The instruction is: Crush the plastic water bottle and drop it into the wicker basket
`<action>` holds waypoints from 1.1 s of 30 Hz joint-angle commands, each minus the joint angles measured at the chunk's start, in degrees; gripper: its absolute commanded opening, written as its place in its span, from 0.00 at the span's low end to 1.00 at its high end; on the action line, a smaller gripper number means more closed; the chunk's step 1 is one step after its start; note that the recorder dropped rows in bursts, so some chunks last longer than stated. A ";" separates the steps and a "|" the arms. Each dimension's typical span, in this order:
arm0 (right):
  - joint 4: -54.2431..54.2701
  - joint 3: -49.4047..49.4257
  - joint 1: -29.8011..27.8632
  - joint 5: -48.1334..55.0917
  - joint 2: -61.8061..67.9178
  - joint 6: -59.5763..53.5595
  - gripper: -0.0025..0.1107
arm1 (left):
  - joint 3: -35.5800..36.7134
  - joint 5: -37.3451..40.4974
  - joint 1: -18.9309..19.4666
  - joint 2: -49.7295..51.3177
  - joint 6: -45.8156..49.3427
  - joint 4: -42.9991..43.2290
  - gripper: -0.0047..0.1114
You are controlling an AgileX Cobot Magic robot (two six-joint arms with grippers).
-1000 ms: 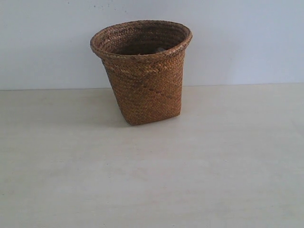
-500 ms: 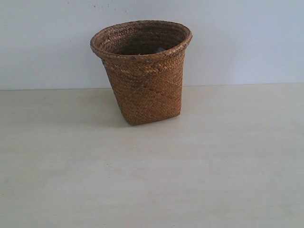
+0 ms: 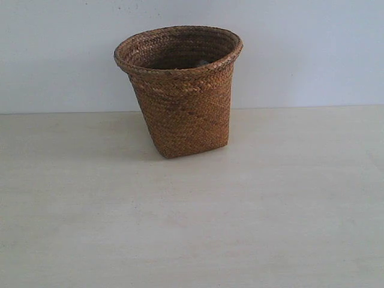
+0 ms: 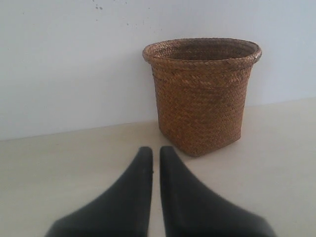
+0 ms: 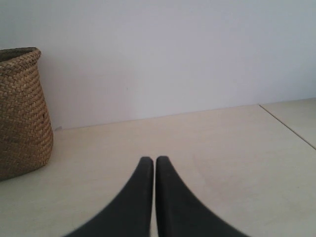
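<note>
The brown wicker basket (image 3: 186,114) stands upright on the pale table, close to the wall. Only a faint pale glint shows inside it just over the near rim; the plastic water bottle itself cannot be made out in any view. In the left wrist view the basket (image 4: 200,108) is ahead of my left gripper (image 4: 155,149), which is shut with nothing between its black fingers. The right wrist view shows the basket (image 5: 22,118) off to one side of my right gripper (image 5: 151,159), which is also shut and holds nothing. Neither gripper shows in the exterior view.
A plain white wall (image 3: 312,54) runs behind the basket. The light wooden table (image 3: 270,210) spreads in front and to both sides. In the right wrist view a seam or edge line (image 5: 289,127) crosses the tabletop.
</note>
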 commanded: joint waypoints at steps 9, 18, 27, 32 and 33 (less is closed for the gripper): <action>0.07 0.15 -0.30 -0.18 -0.19 0.26 0.02 | 5.83 -3.09 0.01 -0.21 -11.41 10.98 0.08; 0.07 0.15 -0.30 -0.18 -0.19 0.26 0.02 | 9.10 -2.71 7.89 -6.91 -11.05 11.21 0.08; 0.07 0.15 -0.30 -0.18 -0.19 0.26 0.02 | 10.20 5.51 15.20 -9.60 -10.96 13.95 0.08; 0.07 0.15 -0.30 -0.18 -0.19 0.26 0.02 | 10.20 6.82 15.20 -9.60 -10.96 14.16 0.08; 0.07 0.15 -0.30 -0.18 -0.19 0.26 0.02 | 10.20 6.82 15.20 -9.60 -10.96 14.16 0.08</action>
